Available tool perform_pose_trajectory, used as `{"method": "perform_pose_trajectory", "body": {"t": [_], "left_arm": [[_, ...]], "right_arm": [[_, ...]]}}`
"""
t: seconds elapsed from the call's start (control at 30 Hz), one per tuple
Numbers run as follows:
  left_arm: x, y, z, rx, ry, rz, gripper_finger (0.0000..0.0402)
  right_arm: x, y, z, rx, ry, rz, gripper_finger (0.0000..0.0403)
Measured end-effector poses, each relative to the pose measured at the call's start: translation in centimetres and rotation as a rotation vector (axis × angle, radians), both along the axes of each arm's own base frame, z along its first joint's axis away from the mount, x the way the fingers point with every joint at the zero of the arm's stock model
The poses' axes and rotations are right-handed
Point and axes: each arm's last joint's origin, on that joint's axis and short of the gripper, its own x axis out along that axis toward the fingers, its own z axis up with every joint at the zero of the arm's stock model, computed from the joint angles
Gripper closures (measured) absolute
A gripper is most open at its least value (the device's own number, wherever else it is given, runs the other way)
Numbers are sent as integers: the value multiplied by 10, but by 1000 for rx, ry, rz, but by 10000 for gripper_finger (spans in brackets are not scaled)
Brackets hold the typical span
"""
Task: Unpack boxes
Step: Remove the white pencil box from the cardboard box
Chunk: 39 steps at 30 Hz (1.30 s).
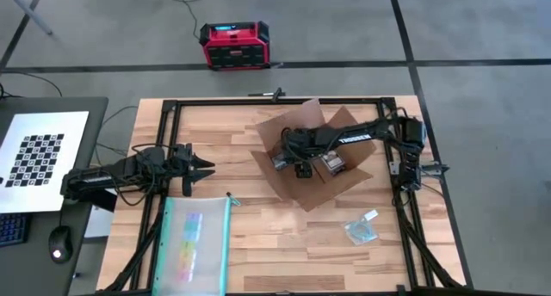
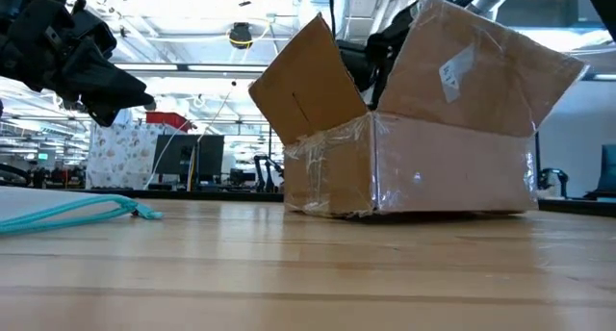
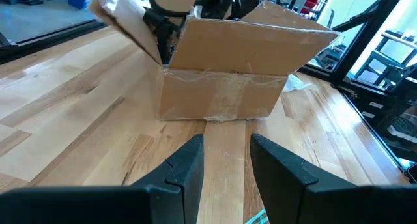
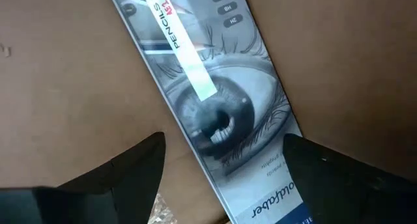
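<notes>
Right now your right arm is reaching in from the right edge of the table and bending down into the open cardboard box (image 1: 314, 154), which is sitting on the wood a little right of the table's (image 1: 258, 218) middle with its four flaps splayed outward. The right gripper (image 4: 221, 160) is hanging inside the box, and you are seeing its two dark fingers (image 4: 137, 165) spread wide on either side of a flat pencil tin (image 4: 215, 100) printed with a large grey eye; the fingers are not touching the tin. The tin is lying slantwise on the brown bottom of the box.

Your left arm is stretching low across the left side of the table, pointing toward the box but well apart from it. The left gripper (image 3: 226, 160) is hovering above the wood with its fingers partly apart and nothing between them.

From table height, the box's near wall is showing shiny clear tape, and the flaps are standing up and leaning outward.

A clear teal-edged pouch (image 1: 198, 244) is lying near the table's front left, and a small clear packet (image 1: 362, 228) is resting front right.
</notes>
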Motion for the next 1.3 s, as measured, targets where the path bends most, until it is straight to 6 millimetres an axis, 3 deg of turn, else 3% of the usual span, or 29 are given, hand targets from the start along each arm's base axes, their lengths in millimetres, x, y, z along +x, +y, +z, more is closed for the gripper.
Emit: {"method": "perform_pose_trajectory", "body": {"t": [0.23, 0.57, 0.8, 1.0, 1.3], "left_arm": [[0, 0, 0, 0, 0, 0, 293], [0, 0, 0, 0, 0, 0, 293], [0, 0, 0, 0, 0, 0, 293], [0, 0, 0, 0, 0, 0, 293], [0, 0, 0, 0, 0, 0, 292]], "right_arm": [[2, -9, -10, 146, -28, 10, 101], [-14, -1, 31, 318, -106, 44, 101], [-23, 5, 29, 422, -11, 28, 101], [-28, 7, 40, 402, -9, 34, 101], [-28, -2, 45, 219, -16, 101, 101]]}}
